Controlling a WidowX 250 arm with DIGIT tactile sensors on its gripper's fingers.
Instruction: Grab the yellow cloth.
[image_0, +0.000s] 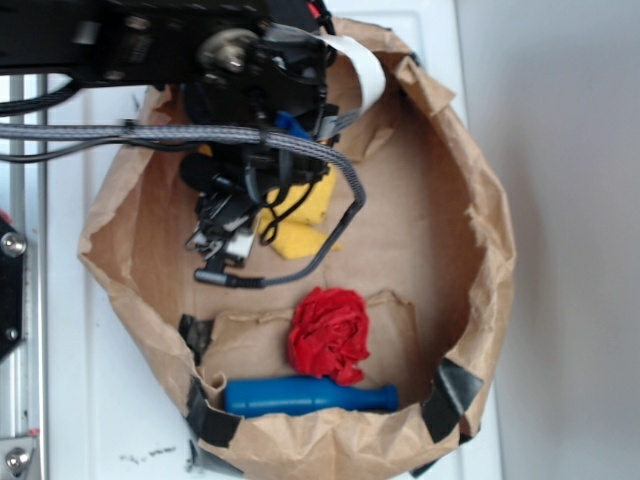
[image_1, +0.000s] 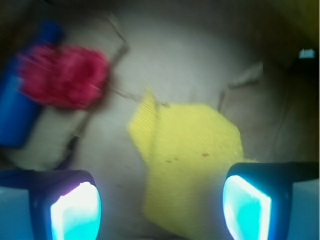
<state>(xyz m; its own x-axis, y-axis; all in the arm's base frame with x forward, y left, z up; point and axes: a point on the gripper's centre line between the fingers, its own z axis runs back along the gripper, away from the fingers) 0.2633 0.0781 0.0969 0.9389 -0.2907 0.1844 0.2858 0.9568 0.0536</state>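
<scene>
Gripper (image_1: 161, 202) spread wide, nothing held, hanging above the yellow cloth (image_1: 192, 160), which lies flat on the brown paper liner (image_0: 430, 230) toward the far side. Wrist view: cloth sits between the two fingers (image_1: 75, 210), no contact seen. Red cloth (image_0: 328, 335) and blue bottle (image_0: 310, 395) lie nearer, apart. Approach looks done; descent, closing and lift remain.

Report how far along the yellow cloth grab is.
Done: the pincer is positioned over the yellow cloth, inside the brown paper bowl. In hand: its fingers are spread wide, with the cloth between them in the wrist view. Left: closing on the cloth and lifting it; nothing is gripped. The red cloth lies apart.
</scene>
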